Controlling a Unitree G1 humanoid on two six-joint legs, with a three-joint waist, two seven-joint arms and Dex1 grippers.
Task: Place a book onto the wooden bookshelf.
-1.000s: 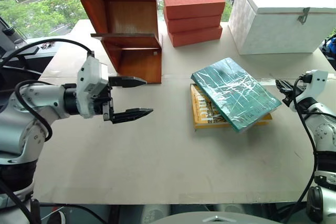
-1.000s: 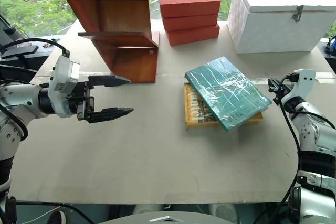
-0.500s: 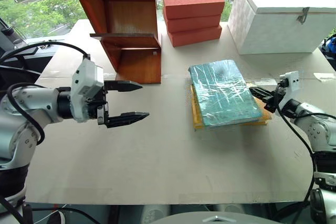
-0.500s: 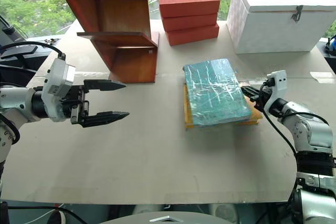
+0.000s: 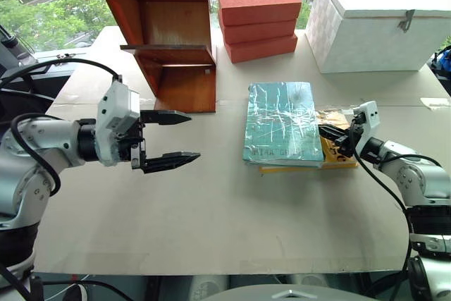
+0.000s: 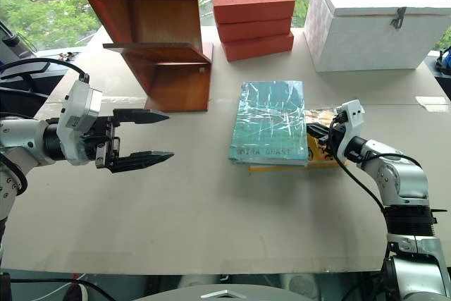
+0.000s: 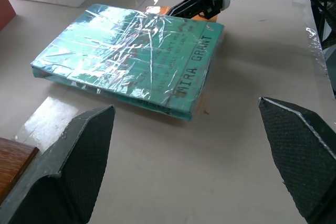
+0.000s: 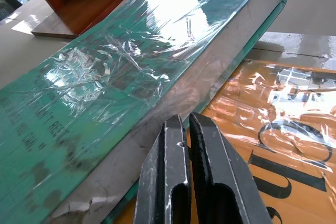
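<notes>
You see the right gripper (image 5: 328, 134), fingers pressed together, nosed against the page edge of the teal-green plastic-wrapped book (image 5: 280, 124), apparently to nudge it off the yellow-orange book (image 5: 336, 154) beneath. The left gripper (image 5: 169, 139) waits wide open beside the reddish-brown wooden bookshelf (image 5: 169, 26) on the pale tabletop (image 5: 211, 216); windows show trees behind.

Glossy crinkled plastic wraps the teal book (image 5: 282, 122); the bookshelf (image 5: 168, 33) is smooth reddish wood.

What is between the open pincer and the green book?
Just bare table. Nothing sits between the left pincer and the book, in both eye views.
</notes>
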